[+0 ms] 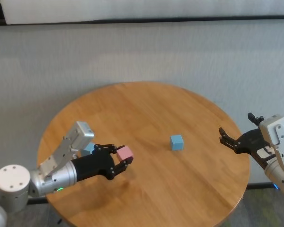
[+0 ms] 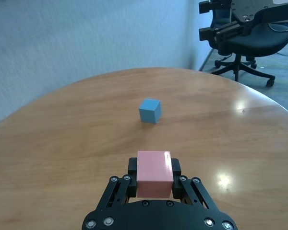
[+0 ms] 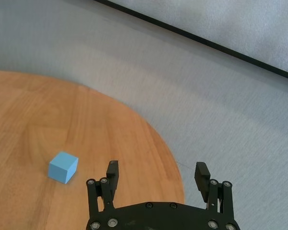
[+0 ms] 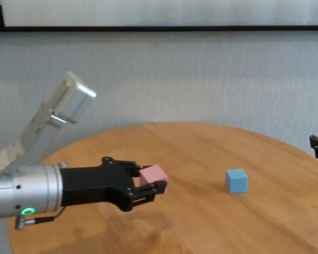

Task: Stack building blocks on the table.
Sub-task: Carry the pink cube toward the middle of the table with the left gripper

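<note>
My left gripper (image 1: 122, 158) is shut on the pale pink block (image 1: 125, 152) and holds it a little above the left part of the round wooden table (image 1: 156, 104). The left wrist view shows the pink block (image 2: 154, 173) between the jaws. One light blue block (image 1: 177, 142) sits alone near the table's middle, to the right of the pink one, and also shows in the chest view (image 4: 236, 180). A second light blue block (image 1: 88, 148) is mostly hidden behind my left arm. My right gripper (image 1: 228, 138) is open and empty at the table's right edge.
A grey wall runs behind the table. A black office chair (image 2: 252, 40) stands off the table beyond my right arm. The table's front and far parts carry no other objects.
</note>
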Tool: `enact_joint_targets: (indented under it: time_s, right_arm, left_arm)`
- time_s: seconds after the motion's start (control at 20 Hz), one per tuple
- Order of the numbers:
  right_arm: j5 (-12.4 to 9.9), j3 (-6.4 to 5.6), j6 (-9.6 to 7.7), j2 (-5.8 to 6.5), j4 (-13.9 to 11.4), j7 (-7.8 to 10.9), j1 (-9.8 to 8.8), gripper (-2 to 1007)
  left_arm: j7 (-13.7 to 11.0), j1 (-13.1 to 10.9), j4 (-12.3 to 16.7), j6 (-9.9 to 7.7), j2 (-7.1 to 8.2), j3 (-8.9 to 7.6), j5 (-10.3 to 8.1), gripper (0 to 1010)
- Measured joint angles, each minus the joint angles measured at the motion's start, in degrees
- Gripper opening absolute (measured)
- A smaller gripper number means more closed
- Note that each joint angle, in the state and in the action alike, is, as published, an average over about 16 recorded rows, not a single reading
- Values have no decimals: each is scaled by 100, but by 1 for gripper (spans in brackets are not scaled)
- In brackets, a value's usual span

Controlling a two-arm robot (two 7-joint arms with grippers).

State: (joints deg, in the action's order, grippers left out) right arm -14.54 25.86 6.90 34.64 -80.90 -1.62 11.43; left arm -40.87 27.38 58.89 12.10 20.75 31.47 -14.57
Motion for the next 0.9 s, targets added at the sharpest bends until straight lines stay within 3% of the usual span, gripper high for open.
enact_joint_targets:
  time_s: [0.4,0.9]
  right_arm:
    - [0,0,0,0,0,0,0,1000]
    - [0,0,0,0,0,0,0,1000]
  left_arm:
    - [-153,425,-757,208,-341,119,32,399]
    - [-329,848,-1816,525,-738,95,7,398]
